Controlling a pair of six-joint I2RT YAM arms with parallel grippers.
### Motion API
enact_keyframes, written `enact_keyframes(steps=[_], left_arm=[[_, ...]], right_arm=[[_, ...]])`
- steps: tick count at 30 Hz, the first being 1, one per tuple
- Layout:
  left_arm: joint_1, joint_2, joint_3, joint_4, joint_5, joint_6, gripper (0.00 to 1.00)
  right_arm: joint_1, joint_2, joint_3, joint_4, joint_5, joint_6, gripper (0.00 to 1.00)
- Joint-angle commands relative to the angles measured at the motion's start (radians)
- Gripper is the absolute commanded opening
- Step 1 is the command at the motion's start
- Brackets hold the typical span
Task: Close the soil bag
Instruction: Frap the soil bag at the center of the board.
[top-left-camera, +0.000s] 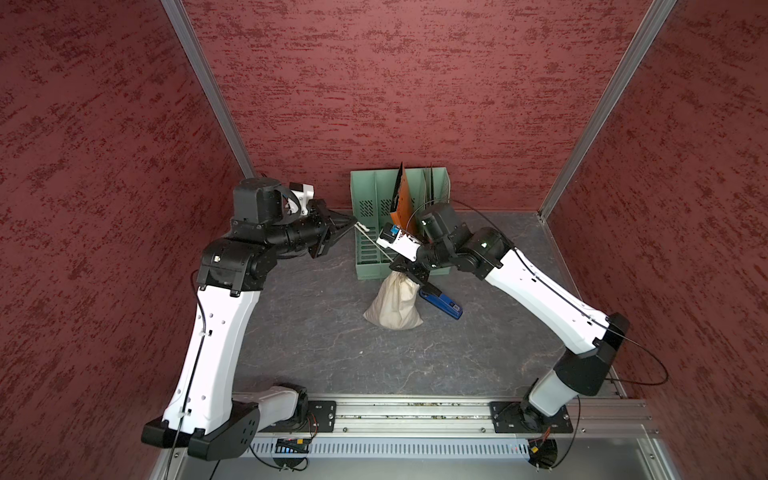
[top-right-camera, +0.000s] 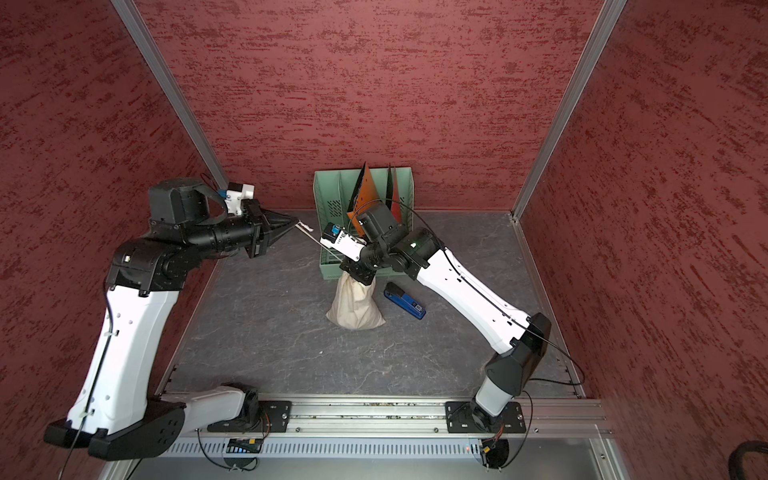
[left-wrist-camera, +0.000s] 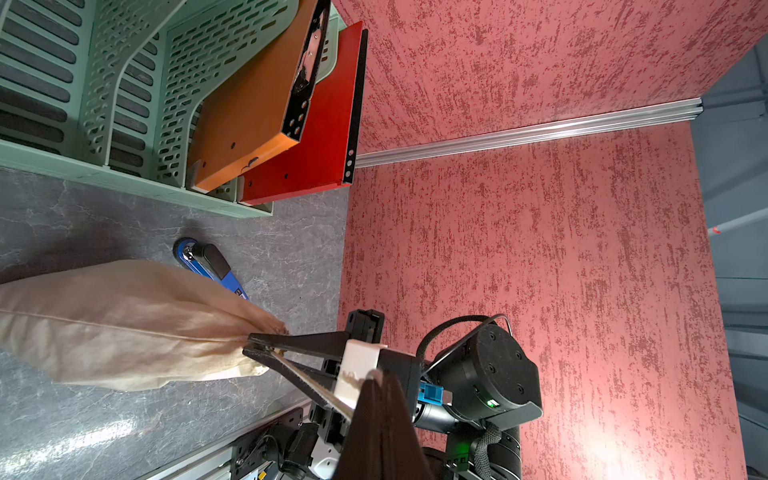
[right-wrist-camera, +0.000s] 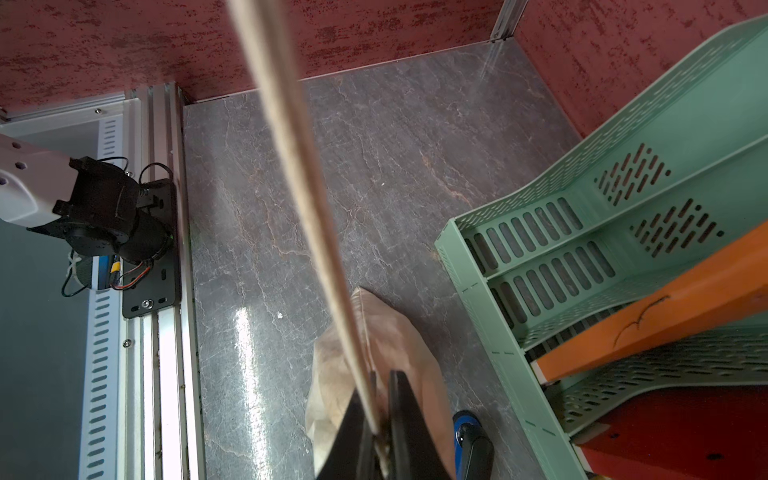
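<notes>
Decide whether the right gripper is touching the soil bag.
Touching. In the left wrist view the fingers of the right gripper pinch the gathered neck of the soil bag, with no gap.

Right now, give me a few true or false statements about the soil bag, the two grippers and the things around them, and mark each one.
1. The left gripper is shut on the drawstring, which runs taut to the neck of the soil bag. True.
2. The right gripper hangs open, clear of the bag. False: it is shut on the bag's gathered neck.
3. A blue stapler lies on the table beside the bag. True.
4. The bag sits inside the green file rack. False: it rests on the table in front of the rack.
</notes>
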Motion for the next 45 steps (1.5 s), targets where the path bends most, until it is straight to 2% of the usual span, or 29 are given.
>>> enact_keyframes(steps=[1, 14, 35, 41, 45], left_arm=[[0.039, -0.027, 0.102, 0.176, -0.007, 0.0, 0.0], [0.095, -0.02, 0.155, 0.161, 0.025, 0.0, 0.0], [0.14, -0.019, 0.156, 0.156, 0.054, -0.005, 0.0], [0.144, -0.022, 0.131, 0.16, 0.058, -0.008, 0.0], [0.128, -0.007, 0.105, 0.237, 0.126, -0.044, 0.0]], right_arm=[[-0.008, 0.024, -0.034, -0.257, 0.108, -0.01, 0.11], [-0.008, 0.041, -0.027, -0.285, 0.121, -0.014, 0.11], [-0.011, -0.004, -0.176, -0.319, 0.129, 0.005, 0.11], [-0.011, -0.006, -0.158, -0.296, 0.079, 0.026, 0.11], [-0.011, -0.011, -0.131, -0.255, 0.021, 0.041, 0.14]])
